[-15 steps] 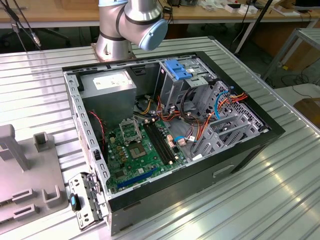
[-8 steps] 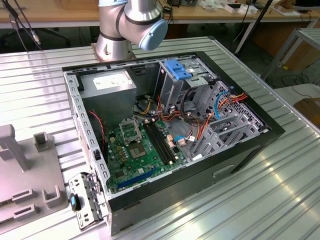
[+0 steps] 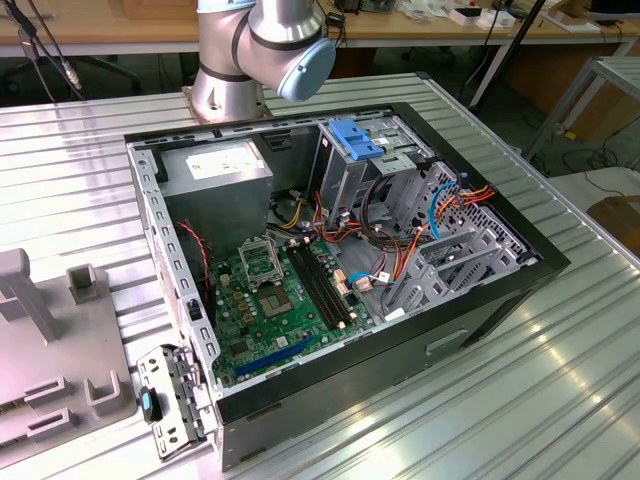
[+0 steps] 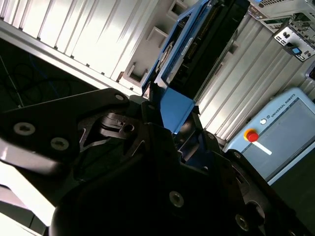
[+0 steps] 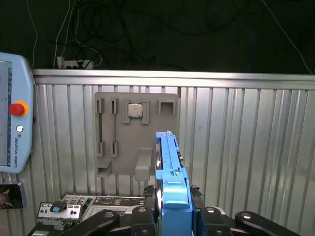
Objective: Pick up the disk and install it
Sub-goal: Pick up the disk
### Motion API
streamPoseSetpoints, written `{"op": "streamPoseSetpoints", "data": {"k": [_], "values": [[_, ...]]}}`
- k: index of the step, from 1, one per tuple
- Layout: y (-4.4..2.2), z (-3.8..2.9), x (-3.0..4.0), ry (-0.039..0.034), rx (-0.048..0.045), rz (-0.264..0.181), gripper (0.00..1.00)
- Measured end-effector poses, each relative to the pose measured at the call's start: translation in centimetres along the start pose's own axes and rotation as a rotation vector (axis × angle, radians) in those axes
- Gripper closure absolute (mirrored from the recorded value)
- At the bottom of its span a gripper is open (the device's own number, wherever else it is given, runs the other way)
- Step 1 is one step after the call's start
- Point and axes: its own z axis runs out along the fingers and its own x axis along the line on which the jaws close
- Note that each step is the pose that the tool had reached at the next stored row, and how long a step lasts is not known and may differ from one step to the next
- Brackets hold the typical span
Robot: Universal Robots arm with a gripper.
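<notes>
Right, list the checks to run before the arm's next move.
1. Hold on disk: ok, jaws shut on its blue end in both wrist views.
2. Tilt of disk in jaws: ok, straight in the first wrist view.
3. Open case: ok, side panel off.
4. Free bay in cage: cannot tell.
5. Room between cables and cage: cannot tell, they bunch close beside it.

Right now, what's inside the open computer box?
A green motherboard, a grey power supply, coloured cables and a metal cage topped by a blue bracket. Whatever lies under the cage is hidden.
</notes>
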Motion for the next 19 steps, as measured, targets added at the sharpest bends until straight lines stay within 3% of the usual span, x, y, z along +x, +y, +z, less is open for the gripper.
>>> {"op": "streamPoseSetpoints", "data": {"k": [4,6,9,14,16,19], "values": [[-0.02,0.0,0.0,0.0006,0.0007,0.0,0.63],[-0.11,0.02,-0.06,0.0125,0.0004,-0.002,0.63],[-0.32,0.06,-0.06,0.0202,0.0007,-0.004,0.63],[-0.58,0.11,-0.05,0.0204,0.002,-0.004,0.63],[-0.58,0.13,-0.05,0.0167,0.0097,-0.003,0.63],[-0.61,0.12,-0.05,0.0092,0.0393,-0.004,0.63]]}}
